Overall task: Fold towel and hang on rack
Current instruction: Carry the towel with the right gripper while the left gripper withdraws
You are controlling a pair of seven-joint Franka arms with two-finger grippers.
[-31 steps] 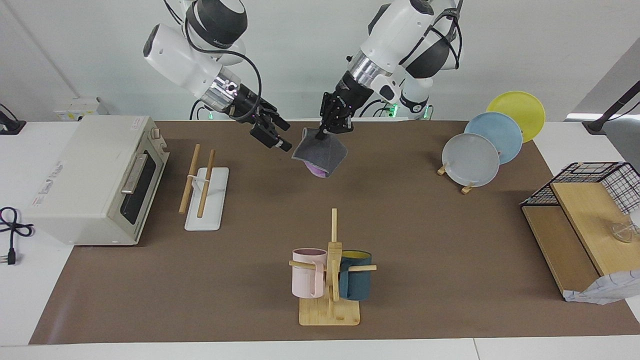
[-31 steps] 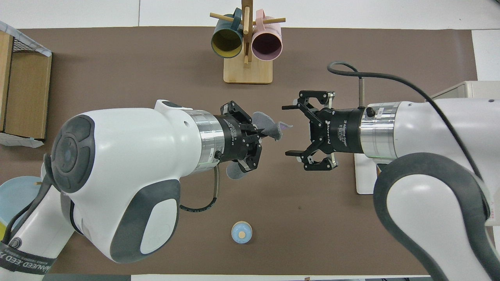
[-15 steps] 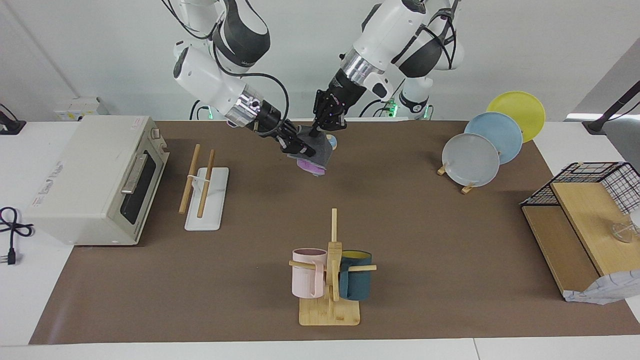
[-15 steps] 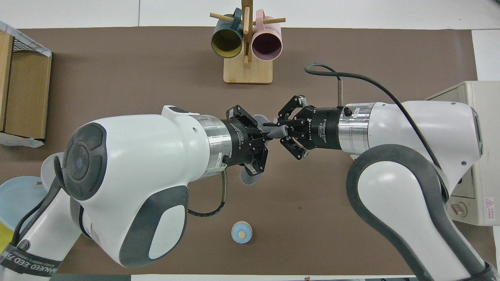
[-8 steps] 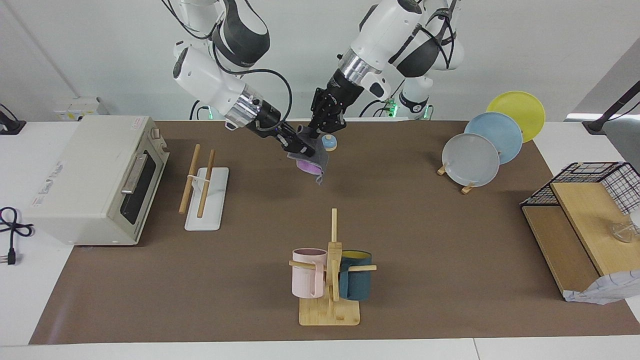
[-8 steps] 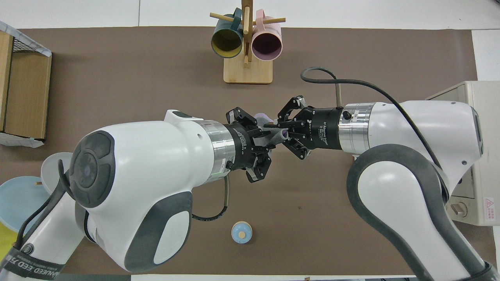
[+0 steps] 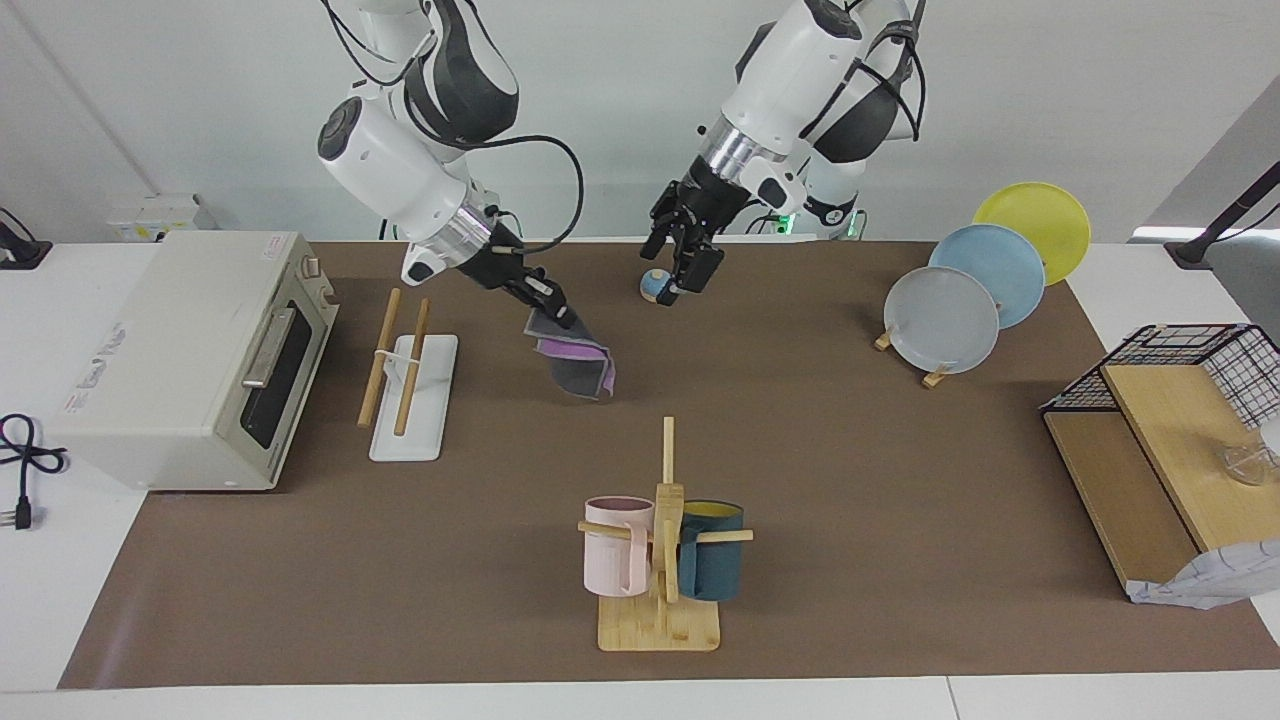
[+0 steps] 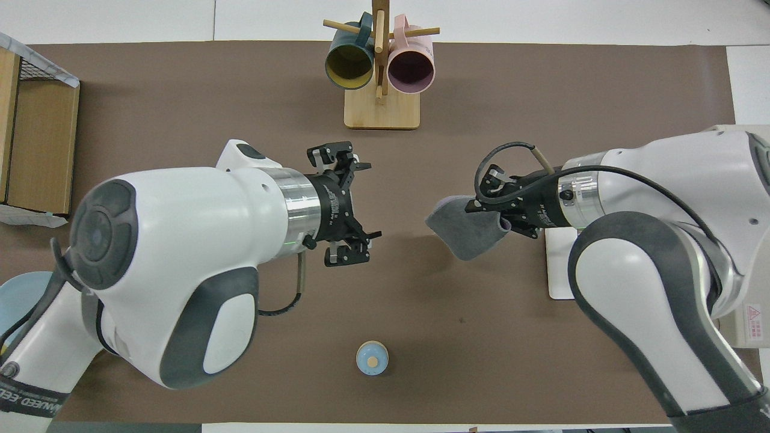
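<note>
From across the table, the right gripper [image 7: 562, 318] has its fingers pinched on a corner of the towel [image 7: 574, 362], which hangs in the air folded, grey with a purple strip showing, over the brown mat [image 7: 800, 450] and well clear of the rack [image 7: 408, 375]. The rack sits nearer the right arm's end, just beside the toaster oven [image 7: 190, 355], its two wooden rods bare. The left gripper [image 7: 684, 272] is up over the mat near the robots with its fingers spread wide and nothing in them; it partly covers a small blue knob-like thing [image 7: 651, 286], can't really tell what that is. The mug tree [image 7: 662, 545] with a pink and a dark teal mug stands farther out, not in anyone's way. There's a stand with grey, blue and yellow plates [image 7: 942, 318] toward the left arm's end, and a wire-and-wood shelf [image 7: 1165, 440] cut off by the frame edge.

From overhead, the arms' big white shells hide a lot of the mat. The right gripper [image 8: 504, 219] is mostly buried under its own cable and the towel [image 8: 466, 231], so the pinch itself is hard to see. Only a white sliver of the rack [image 8: 558, 270] peeks out below that arm. The left gripper [image 8: 355, 210] shows clearly, fingers wide apart. The blue thing [image 8: 372, 358] sits alone near the robots.
</note>
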